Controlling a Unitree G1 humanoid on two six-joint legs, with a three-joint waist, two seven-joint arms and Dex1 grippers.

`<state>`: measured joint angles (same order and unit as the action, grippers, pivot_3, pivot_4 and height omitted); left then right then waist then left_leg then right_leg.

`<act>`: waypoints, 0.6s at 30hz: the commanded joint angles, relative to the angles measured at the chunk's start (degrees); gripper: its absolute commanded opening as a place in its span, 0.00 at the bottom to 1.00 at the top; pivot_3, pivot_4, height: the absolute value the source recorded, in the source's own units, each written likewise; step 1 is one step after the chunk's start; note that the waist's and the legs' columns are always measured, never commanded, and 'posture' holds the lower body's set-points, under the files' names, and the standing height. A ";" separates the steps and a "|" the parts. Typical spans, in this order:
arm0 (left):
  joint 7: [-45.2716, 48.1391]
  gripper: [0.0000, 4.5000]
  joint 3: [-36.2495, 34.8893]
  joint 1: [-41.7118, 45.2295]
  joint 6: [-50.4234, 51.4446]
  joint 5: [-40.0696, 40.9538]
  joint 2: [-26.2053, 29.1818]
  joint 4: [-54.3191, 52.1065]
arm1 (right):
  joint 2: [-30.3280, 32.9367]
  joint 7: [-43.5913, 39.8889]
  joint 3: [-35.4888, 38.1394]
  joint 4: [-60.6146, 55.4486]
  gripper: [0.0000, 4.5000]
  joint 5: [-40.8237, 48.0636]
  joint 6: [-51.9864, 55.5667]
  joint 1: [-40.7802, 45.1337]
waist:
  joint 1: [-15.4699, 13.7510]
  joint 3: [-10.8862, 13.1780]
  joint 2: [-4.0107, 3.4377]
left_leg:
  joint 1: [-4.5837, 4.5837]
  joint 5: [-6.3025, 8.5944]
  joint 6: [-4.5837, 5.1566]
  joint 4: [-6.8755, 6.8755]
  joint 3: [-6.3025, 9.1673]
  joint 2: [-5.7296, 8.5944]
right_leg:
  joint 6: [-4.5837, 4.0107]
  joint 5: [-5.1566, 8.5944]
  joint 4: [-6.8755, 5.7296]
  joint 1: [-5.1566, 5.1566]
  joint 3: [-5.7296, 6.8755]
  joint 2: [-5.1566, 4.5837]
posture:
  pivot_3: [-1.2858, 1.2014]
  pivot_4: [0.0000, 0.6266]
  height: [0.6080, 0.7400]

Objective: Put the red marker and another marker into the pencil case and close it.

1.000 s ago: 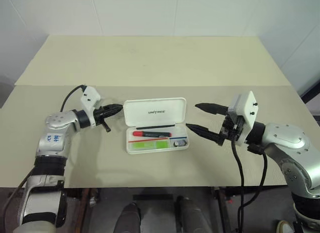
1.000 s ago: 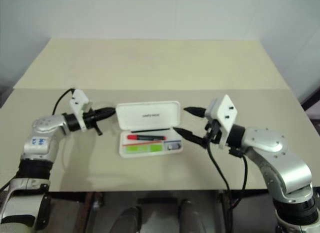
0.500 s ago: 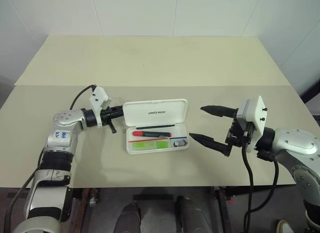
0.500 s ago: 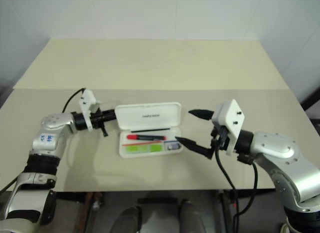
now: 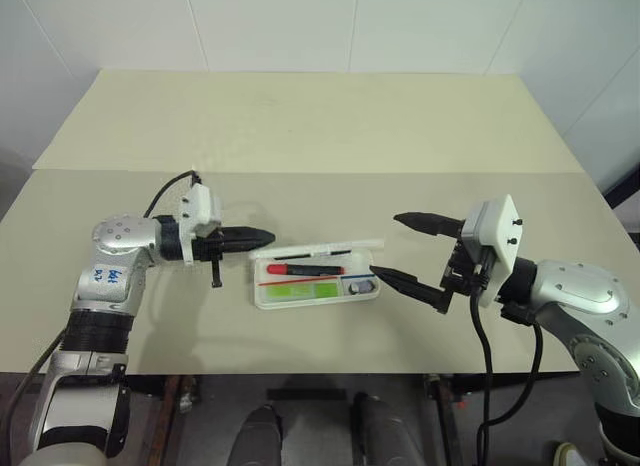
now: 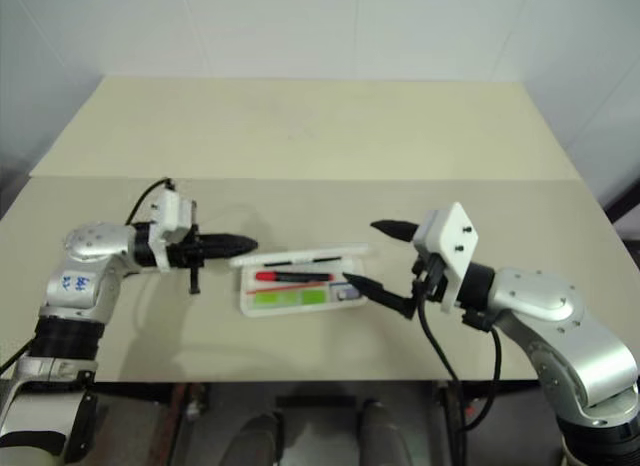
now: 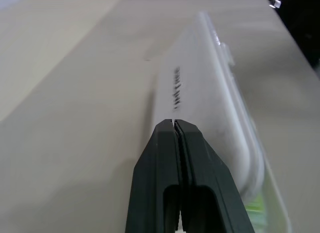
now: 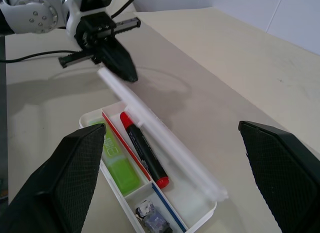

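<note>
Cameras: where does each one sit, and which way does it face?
Left and right eye views: on the head, looking forward and down at the table; both arms show.
Left wrist view: along the shut left gripper, at the case lid.
Right wrist view: between the open right gripper fingers, at the red marker.
Both wrist views share the case.

Left arm bent, forearm reaching in from left, wrist turned inward. Left gripper (image 5: pixel 262 236) pointing level toward robot's right, black fingers (image 7: pixel 172 158) pressed together, no gap between tips. Right arm bent at elbow, forearm angled inward from right. Right gripper (image 5: pixel 402 248) pointing level toward left, fingers (image 8: pixel 75 173) spread wide, one farther than other, nothing between them.
</note>
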<state>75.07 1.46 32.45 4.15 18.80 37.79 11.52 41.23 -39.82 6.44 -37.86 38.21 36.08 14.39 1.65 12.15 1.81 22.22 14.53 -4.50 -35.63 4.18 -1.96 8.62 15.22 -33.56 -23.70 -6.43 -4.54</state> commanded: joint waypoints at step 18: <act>-5.46 0.00 11.81 -1.46 2.84 -11.63 -0.35 -4.50 | -1.02 4.50 -0.15 -3.57 1.00 -0.12 -0.51 0.34 | -0.07 -0.02 0.00 | -0.05 0.00 0.01 -0.21 0.00 0.00 | -0.04 0.02 -0.01 0.12 -0.01 0.00 | 0.52 0.24 1.00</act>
<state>70.52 11.10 31.40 5.54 10.24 37.50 7.19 40.47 -36.10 5.66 -39.01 38.17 36.22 14.39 1.58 12.13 1.81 22.17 14.52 -4.48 -35.90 4.18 -1.96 8.59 15.24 -33.54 -23.53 -6.45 -4.53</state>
